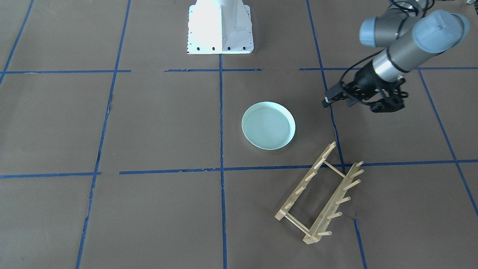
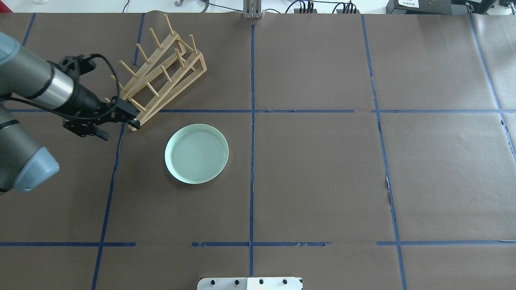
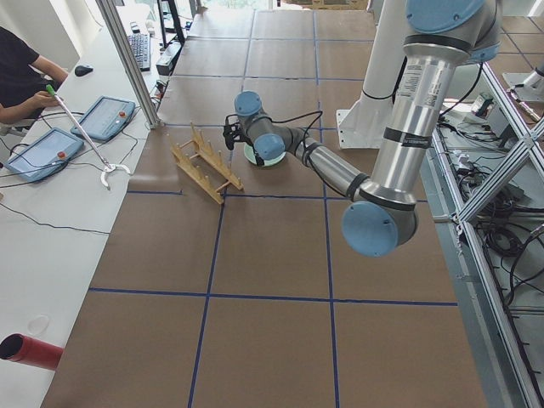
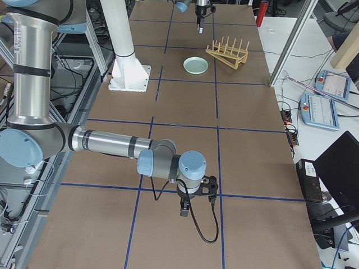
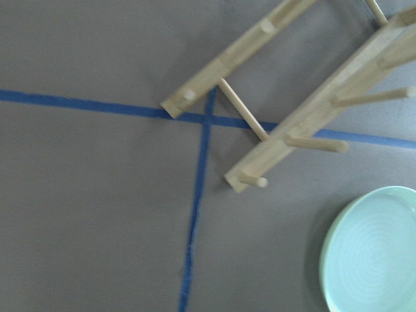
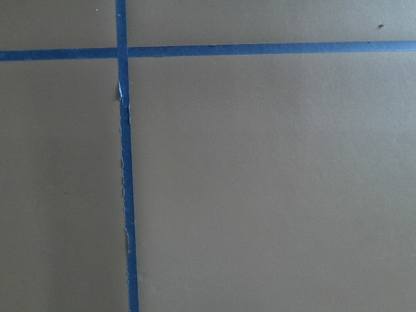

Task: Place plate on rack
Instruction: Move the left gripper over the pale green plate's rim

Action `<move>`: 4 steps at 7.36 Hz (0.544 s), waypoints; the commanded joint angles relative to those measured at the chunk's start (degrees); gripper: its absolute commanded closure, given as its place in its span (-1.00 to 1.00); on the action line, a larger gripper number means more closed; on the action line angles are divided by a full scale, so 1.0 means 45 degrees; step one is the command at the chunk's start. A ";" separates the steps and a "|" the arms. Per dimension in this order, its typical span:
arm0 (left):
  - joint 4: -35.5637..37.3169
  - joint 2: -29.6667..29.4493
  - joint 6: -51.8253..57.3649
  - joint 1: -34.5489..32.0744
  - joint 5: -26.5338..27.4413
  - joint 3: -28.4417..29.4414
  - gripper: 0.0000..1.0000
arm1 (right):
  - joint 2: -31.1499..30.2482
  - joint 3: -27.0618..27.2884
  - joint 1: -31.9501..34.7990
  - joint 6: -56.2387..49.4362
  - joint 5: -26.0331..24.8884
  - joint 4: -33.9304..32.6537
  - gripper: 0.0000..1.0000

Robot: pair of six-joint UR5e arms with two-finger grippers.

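Note:
The pale mint-green plate point(image 2: 196, 153) lies flat on the brown table, also seen in the front view point(image 1: 268, 126) and at the left wrist view's lower right point(image 5: 377, 253). The light wooden rack point(image 2: 177, 82) stands apart from it, further from the robot, empty point(image 1: 333, 203) point(image 5: 312, 123). My left gripper point(image 2: 115, 124) hovers above the table at the rack's near end, left of the plate, fingers apart and empty point(image 1: 340, 99). My right gripper point(image 4: 193, 204) shows only in the exterior right view, far from both, and I cannot tell if it is open or shut.
Blue tape lines point(image 2: 252, 121) divide the brown table cover. The white robot base point(image 1: 220, 28) stands behind the plate. Operators' tablets point(image 3: 51, 149) and a hooked tool lie on the side bench beyond the rack.

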 commanded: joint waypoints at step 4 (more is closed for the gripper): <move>0.3557 -0.6570 -0.1802 0.3346 0.4315 0.5231 -0.89 | -0.0001 0.0000 -0.0001 0.0000 0.0000 -0.0001 -1.00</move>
